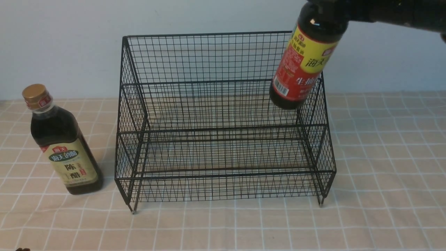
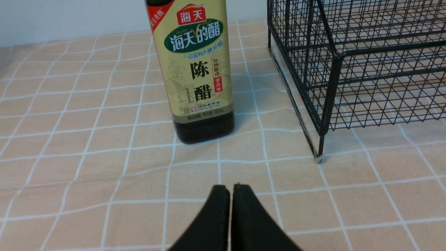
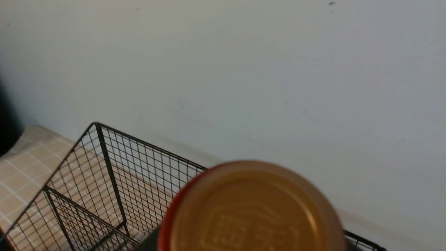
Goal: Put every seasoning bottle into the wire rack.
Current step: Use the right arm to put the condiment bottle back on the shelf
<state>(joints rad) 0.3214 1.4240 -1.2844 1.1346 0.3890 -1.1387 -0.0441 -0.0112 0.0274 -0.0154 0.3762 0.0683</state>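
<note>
**Findings**
- Round bottle: aloft under the right arm, tilted with its base swung toward the left, at the upper right corner of the wire rack. No contact with any tier visible. Inside the side mesh or merely level with it: not determinable from the front view.
- Right gripper: fingers beyond the top edge of the front view and hidden beneath the gold cap in the right wrist view. Judged clamped on the neck, given the hanging load.
- Squarish bottle: upright on the checked cloth, near the rack's left side and outside it.
- Left gripper: fingers pressed together, empty, low over the cloth, short of that bottle.

**Step in hand (by judgement):** lowering the round bottle into the rack.

**Recommendations**
- Bring upright before descent. Tilted base likely to catch on the sloping right side or a tier's front rail.
- Shift slightly leftward, clear of the side mesh, then descend straight down onto a tier.
- Lower slowly until contact of base with mesh. Release only with the whole base seated, never half on a rail.
- Open just enough to free the neck, then withdraw straight upward to avoid toppling a tall load.
- Keep toward the right end, leaving room for the squarish bottle.

**Risk:** uneven wire footing, with wobble on release.
</note>
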